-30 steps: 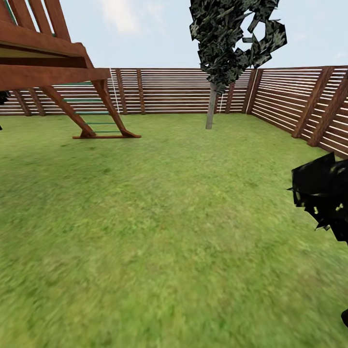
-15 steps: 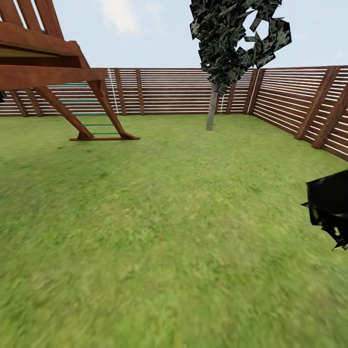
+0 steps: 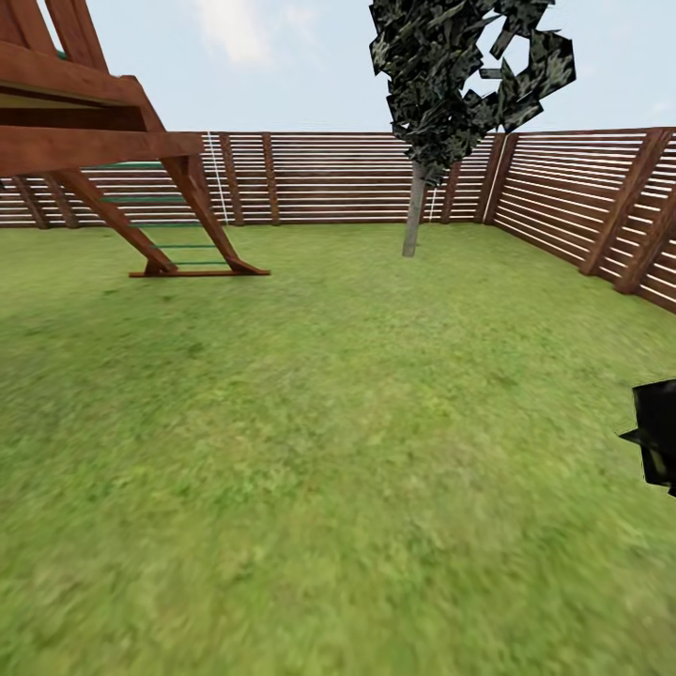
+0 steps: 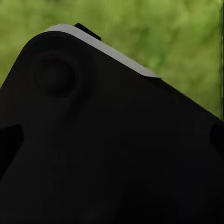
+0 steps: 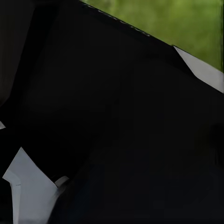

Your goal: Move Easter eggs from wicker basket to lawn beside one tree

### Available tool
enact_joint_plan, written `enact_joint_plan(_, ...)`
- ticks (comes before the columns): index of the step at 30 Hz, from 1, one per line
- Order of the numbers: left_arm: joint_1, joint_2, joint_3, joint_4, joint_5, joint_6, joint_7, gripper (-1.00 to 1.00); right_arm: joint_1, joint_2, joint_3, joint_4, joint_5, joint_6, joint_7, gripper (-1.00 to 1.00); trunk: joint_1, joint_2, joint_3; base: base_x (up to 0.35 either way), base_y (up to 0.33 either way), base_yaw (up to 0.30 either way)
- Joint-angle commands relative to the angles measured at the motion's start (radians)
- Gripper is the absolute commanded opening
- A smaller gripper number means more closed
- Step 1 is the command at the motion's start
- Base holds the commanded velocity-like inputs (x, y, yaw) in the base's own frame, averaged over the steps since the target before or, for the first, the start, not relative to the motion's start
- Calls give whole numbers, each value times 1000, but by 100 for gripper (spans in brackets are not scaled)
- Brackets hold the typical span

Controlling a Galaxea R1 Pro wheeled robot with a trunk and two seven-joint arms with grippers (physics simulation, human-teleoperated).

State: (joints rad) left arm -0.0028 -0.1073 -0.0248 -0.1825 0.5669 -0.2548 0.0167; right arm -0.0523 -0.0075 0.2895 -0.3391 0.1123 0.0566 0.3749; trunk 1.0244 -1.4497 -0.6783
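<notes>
- Camera has edged forward: black foliage slips toward the head view's right edge.
- Both wrist views show dark robot body over grass; whether either end effector is open cannot be told.
- Pale-trunked tree stands at the lawn's far edge by the fence, probably the destination.
- Play tower at far left.

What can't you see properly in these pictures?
- Play tower: head view, top and left side cut off by the picture's edge.
- Black leaves: head view, cut by the right edge; no trunk visible.
- Pincers: both wrist views are blocked by dark robot parts, so open or shut can't be told.
- Lawn: blurred up close.
</notes>
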Motion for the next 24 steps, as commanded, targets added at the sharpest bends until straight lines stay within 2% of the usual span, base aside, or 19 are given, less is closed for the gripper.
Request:
enact_joint_plan(1,0,0,-3,0,4,-3,2,100,0,0,-2,-3,10,5,5,100,1,0,-1,343,0,0)
enact_joint_plan(24,0,0,-3,0,4,-3,2,100,0,0,-2,-3,10,5,4,100,1,0,-1,343,0,0)
